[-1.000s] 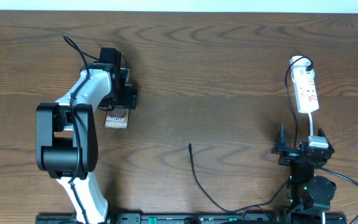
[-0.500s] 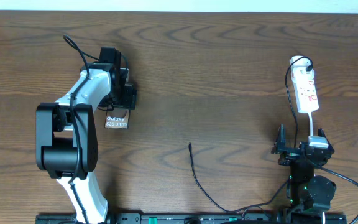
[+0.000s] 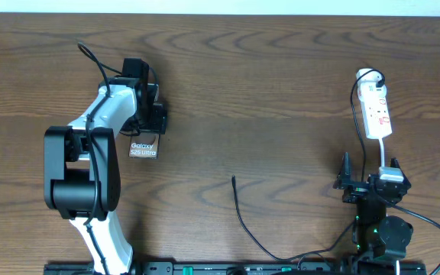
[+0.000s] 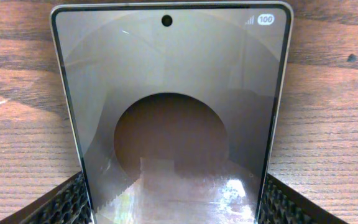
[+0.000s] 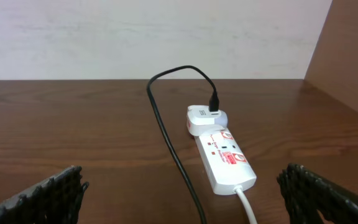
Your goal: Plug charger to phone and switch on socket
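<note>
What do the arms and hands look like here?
The left arm has white links and bulky black joints, with a thin black cable looping along it. The right arm shows mostly black, with small green lights. The left hand and right hand are black; their fingers have ribbed, grid-like pads.

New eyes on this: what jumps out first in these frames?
The phone fills the left wrist view, lying screen-up between the fingers of the left gripper, at the left side of the table. At far right sits the white power strip, a black charger cable looping from the adapter at its end. The cable's plug tip lies loose mid-table, far from the phone.
</note>
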Motion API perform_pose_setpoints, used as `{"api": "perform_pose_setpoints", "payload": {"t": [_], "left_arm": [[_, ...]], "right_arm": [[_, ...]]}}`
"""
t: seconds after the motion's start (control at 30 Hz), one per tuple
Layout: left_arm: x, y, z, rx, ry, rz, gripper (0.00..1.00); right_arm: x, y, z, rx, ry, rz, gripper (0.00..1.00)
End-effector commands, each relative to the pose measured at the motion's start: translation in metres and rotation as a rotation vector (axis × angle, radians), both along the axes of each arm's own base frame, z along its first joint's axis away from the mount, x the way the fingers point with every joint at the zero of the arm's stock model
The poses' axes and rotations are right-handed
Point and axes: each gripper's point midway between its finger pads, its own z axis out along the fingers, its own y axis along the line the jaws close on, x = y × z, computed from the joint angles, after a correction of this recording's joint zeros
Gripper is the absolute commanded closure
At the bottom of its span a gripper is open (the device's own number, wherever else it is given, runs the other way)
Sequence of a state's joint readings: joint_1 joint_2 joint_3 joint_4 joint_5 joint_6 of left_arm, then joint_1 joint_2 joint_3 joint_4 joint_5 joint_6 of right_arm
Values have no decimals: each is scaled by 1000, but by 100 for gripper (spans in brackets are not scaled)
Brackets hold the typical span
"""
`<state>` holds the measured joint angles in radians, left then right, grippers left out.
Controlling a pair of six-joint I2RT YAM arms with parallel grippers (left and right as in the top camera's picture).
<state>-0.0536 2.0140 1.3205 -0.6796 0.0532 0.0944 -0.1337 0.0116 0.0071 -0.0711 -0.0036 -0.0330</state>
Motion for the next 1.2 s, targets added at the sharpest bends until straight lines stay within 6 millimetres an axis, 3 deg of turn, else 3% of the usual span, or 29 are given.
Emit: {"api": "perform_pose_setpoints", "payload": {"t": [0.0,0.47,0.8,1.03,1.17], "left_arm": [[-18,8,-18,43,69,-4,25],[-18,8,-18,43,69,-5,27],[-18,8,-18,43,69,-4,35],[-19,8,-18,43,69,-5,43],[-19,8,-18,43,71,-5,57]], "right_arm": [[-1,-2,0,9,-2,-10,1],[-1,-2,0,9,-2,-10,1],[-1,-2,0,9,-2,-10,1],[-1,-2,0,9,-2,-10,1],[-1,-2,0,9,-2,-10,1]]}}
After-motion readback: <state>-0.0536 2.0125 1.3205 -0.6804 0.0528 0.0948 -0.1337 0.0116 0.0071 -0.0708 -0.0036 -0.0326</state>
